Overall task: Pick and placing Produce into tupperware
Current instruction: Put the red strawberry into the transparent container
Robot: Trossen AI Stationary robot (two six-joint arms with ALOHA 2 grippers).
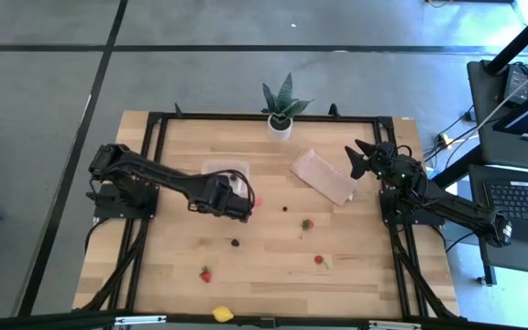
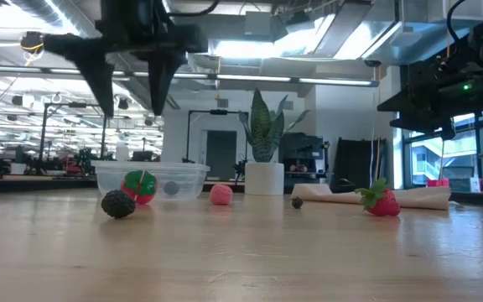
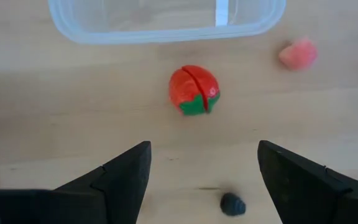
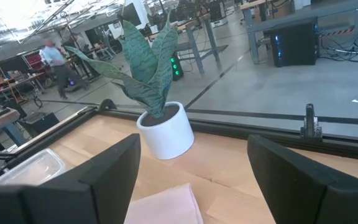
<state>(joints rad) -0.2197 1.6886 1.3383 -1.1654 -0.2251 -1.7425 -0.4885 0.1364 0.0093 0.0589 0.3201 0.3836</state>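
My left gripper hangs open above the table, just near of the clear tupperware. In its wrist view the gripper has a red strawberry piece with a green cap ahead of its fingers, resting on the wood in front of the tupperware wall. A pink piece and a small dark berry lie beside it. In the low view the left gripper hangs above the strawberry. My right gripper waits open at the table's right, over the far part.
More pieces lie on the wood: strawberries, a dark berry, a tiny dark one and a yellow lemon at the near edge. A tan sheet and a potted plant stand farther back.
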